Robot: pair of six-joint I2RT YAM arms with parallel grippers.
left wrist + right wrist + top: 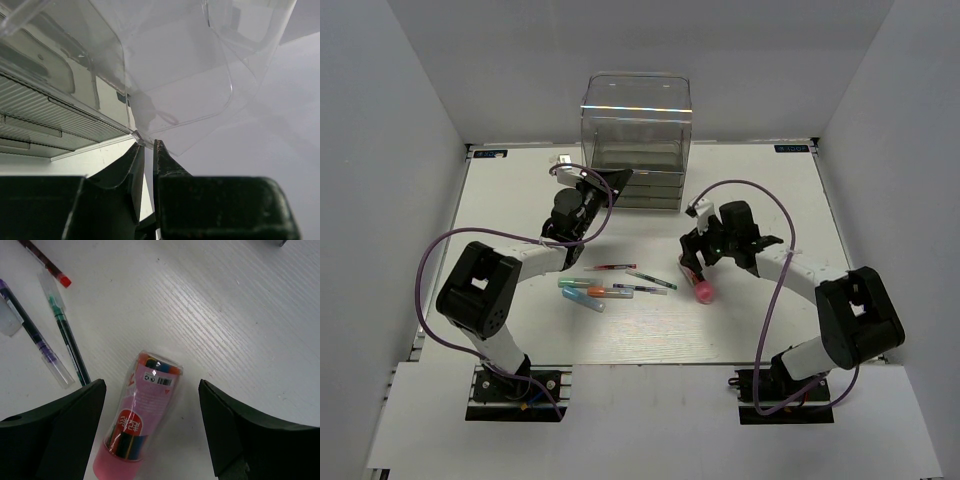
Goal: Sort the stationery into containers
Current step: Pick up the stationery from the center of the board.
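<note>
A: Tube (145, 410)?
B: Flat on bench (240, 315), between wide right fingers (65, 430), long axis 11 to 5 o'clock.
A: Left fingers (125, 170)?
B: Narrow, pinching organiser's (175, 75) clear edge, well off at 10 o'clock.

Bright, even light; soft, faint shadows; a glare streak across the clear organiser (636, 120); left wrist foreground blurred.
</note>
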